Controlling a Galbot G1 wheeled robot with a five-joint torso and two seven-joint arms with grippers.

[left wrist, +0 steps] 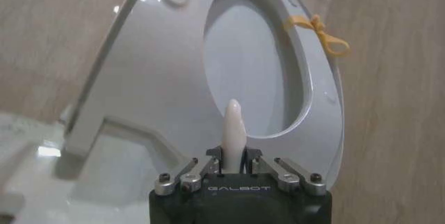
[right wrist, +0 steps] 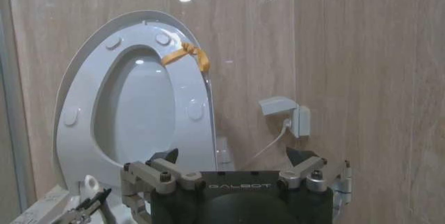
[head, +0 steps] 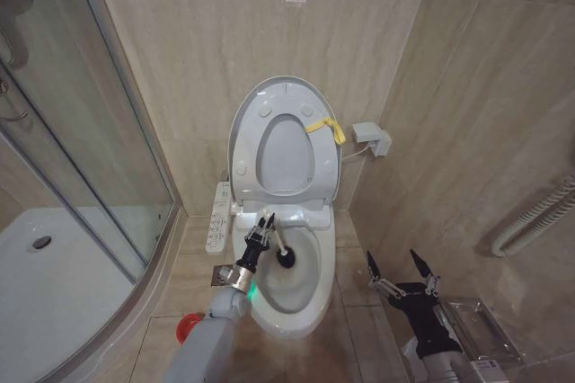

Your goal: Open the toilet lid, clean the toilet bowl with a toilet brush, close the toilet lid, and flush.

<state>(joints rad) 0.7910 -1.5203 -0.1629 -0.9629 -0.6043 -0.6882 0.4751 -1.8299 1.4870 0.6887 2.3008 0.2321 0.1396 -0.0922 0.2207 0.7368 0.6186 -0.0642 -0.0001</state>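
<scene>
My left hand (head: 262,232) holds the brush (head: 280,249) in the bowl (head: 310,298), mid-frame. The lid (head: 247,118) stands up. My right hand (head: 401,268) waits wide open, lower right.

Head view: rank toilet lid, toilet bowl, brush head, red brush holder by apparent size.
1. toilet lid, raised with the seat ring
2. toilet bowl, slightly smaller, arm partly covering it
3. brush head and red brush holder: similar, holder partly hidden, unranked
</scene>
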